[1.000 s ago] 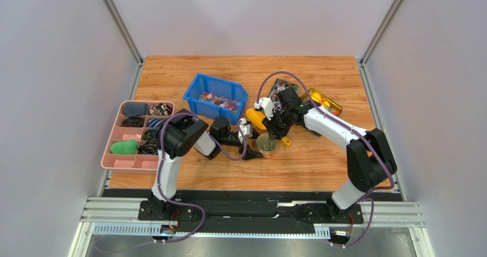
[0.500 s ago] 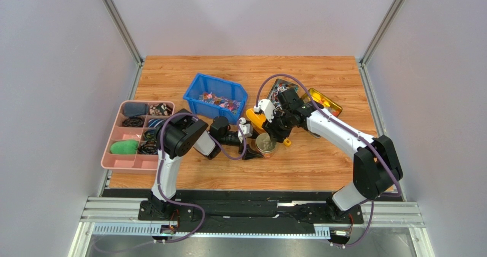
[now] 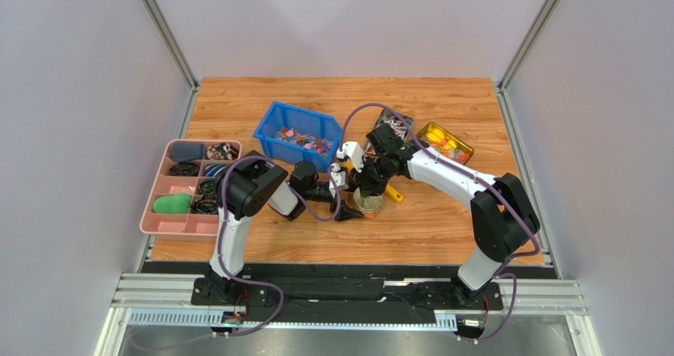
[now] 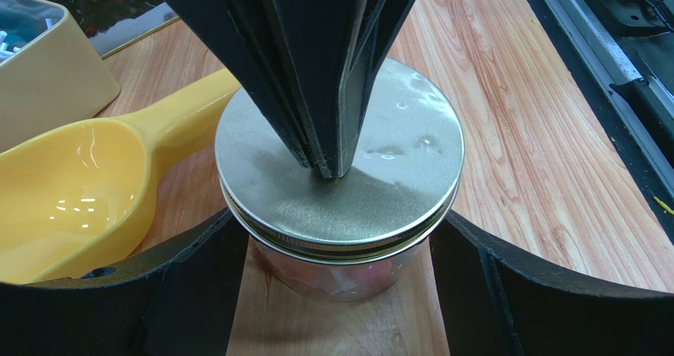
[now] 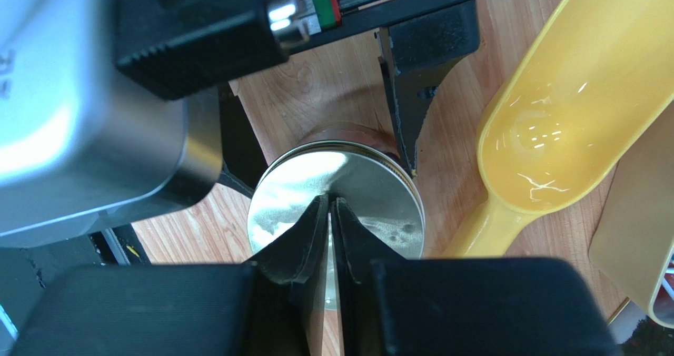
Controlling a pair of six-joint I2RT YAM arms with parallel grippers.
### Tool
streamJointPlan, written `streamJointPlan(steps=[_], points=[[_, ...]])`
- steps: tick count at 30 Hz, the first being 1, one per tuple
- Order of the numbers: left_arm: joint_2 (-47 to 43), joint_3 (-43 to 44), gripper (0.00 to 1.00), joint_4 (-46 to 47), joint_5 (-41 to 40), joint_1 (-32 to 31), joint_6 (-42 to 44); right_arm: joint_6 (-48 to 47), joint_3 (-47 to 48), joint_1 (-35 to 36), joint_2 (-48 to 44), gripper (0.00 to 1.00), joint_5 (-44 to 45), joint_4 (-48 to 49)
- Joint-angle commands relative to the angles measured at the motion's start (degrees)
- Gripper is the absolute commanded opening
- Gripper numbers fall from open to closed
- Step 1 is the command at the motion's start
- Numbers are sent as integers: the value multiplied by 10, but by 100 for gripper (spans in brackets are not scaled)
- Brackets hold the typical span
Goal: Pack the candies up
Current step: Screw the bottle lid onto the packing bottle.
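A clear jar with a silver metal lid stands on the wooden table, with pink candies showing through its wall. My left gripper is shut on the jar, one finger at each side just under the lid. My right gripper is shut and empty, and its tips rest on the middle of the lid. More candies lie in a blue bin. A yellow scoop lies empty right beside the jar.
A pink divided tray with dark bands and a green lump sits at the left. A yellow tin and a darker tin lie behind the right arm. A beige container stands past the scoop.
My right gripper has moved slightly left over the jar's lid. The left arm and the jar have stayed put.
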Motion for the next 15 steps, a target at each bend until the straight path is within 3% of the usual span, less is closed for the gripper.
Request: streamJointPlan(steps=[1,4,11,15], points=[[1,4,75,-5,2,3,-13,11,-6,5,7,12,1,1],[-1,4,75,-5,3,3,-13,8,2,3,-16,13,19,1],[2,5,75,-6,3,3,-15,-4,30,-29,-23,32,31,0],[2,5,75,-7,4,4,-13,-8,50,-42,-1,35,21,-8]])
